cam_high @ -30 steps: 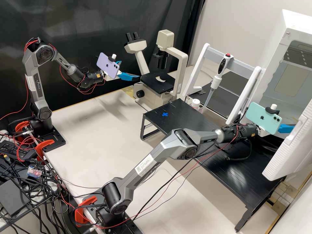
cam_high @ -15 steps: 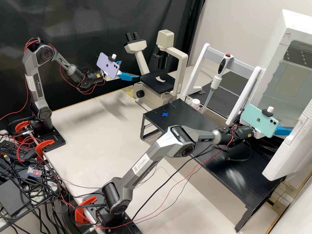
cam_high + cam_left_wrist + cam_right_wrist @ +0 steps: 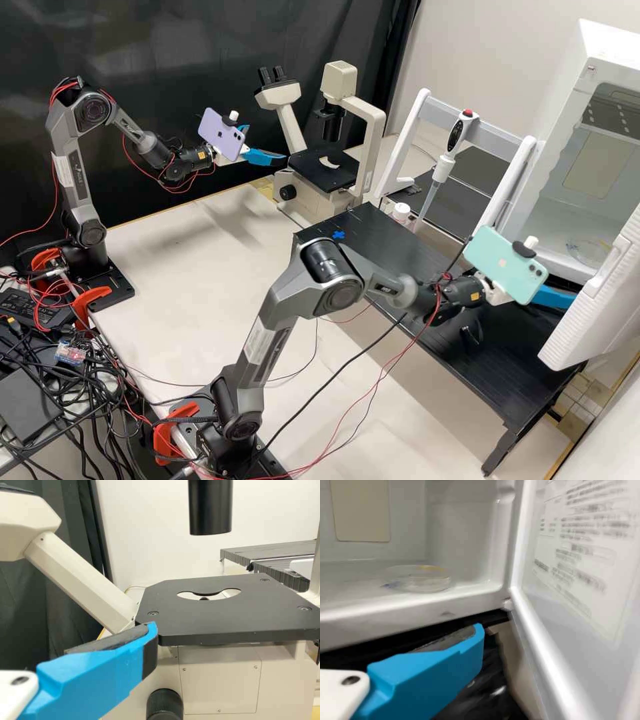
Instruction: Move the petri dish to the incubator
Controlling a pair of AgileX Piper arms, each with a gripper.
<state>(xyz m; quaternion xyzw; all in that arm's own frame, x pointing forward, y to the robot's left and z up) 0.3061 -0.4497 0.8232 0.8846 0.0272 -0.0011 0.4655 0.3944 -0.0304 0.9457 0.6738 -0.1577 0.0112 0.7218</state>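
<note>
The right gripper [image 3: 561, 298] has just drawn back from the incubator [image 3: 390, 616], as it seems opened and holding nothing, while the petri dish [image 3: 420, 581] rests inside near the front edge, so the transfer looks already accomplished.
</note>
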